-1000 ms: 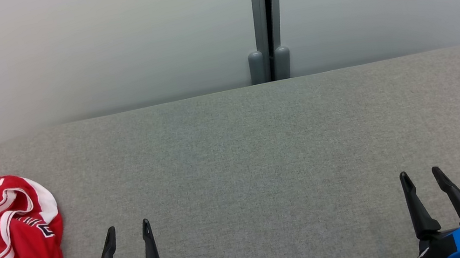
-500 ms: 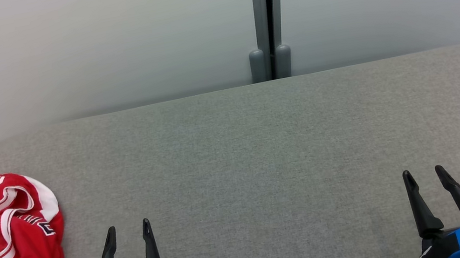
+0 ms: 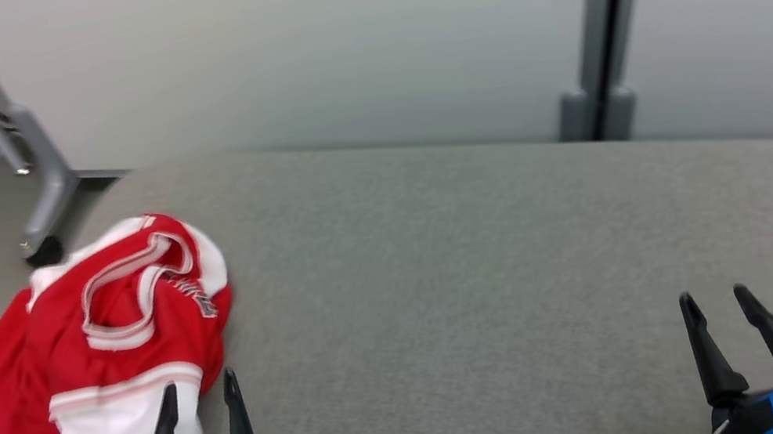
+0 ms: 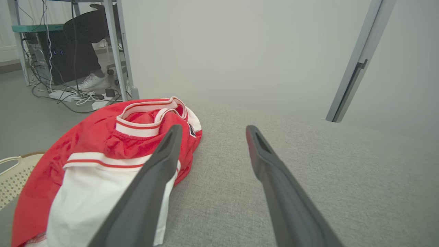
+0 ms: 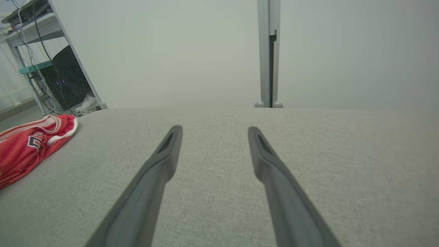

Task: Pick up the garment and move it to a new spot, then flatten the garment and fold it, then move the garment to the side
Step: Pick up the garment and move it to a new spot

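Turning my camera left has brought the garment (image 3: 101,355) fully into the frame's lower left, by my open left end effector (image 3: 198,381); right end effector (image 3: 711,293) open too, pickup next.

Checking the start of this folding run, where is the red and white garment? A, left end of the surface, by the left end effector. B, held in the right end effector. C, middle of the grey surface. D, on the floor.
A: the garment lies crumpled at the left end of the grey surface, beside the open left end effector.
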Controlling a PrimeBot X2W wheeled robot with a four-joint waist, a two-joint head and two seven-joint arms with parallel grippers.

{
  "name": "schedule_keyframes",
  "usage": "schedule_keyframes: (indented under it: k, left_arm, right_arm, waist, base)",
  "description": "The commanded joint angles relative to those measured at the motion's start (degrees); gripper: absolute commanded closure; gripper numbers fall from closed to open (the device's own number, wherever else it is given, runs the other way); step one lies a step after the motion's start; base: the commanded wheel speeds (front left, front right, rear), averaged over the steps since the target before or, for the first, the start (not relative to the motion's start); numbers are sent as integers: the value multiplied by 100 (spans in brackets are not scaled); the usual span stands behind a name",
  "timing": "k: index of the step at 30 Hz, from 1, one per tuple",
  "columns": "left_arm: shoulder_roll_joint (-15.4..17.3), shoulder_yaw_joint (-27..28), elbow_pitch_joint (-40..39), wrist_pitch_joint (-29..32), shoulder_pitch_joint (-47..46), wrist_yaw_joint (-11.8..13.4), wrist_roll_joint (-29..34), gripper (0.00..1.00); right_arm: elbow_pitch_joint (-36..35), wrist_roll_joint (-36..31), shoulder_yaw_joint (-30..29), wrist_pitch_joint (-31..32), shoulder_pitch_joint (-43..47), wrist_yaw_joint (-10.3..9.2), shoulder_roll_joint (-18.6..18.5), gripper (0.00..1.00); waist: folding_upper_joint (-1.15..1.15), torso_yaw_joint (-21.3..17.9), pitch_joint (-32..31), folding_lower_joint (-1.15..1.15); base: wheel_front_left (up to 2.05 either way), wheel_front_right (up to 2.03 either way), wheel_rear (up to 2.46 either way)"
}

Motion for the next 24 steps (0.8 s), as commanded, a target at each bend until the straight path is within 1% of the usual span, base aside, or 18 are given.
schedule_keyframes:
  k: [1, 7, 12, 17, 24]
  left_arm:
    - [20, -1, -29, -27, 15, 18, -6, 0]
    - [82, 2, -70, -28, 37, 52, -19, 0]
    - [114, -26, -117, 2, 42, 68, -29, 0]
    - [146, -13, -175, 8, 83, 87, -60, 0]
    - [235, -23, -314, 68, -21, 139, -43, 0]
  right_arm:
    - [12, 4, -6, -18, 25, 13, -32, 0]
    - [26, -9, -2, -32, -8, 8, -32, 0]
    - [34, 10, -2, -45, -57, 8, -33, 0]
    - [63, 25, 63, -53, -128, 8, -32, 0]
    - [125, 23, 112, -81, -94, 8, -32, 0]
  waist:
    - [0, 228, 159, 0]
    - [0, 807, 172, 0]
    - [0, 1159, 203, 0]
    - [0, 1271, 256, 0]
    - [0, 1225, 259, 0]
  base:
    - [0, 0, 0]
    - [0, 0, 0]
    - [0, 0, 0]
    - [0, 0, 0]
    - [0, 0, 0]
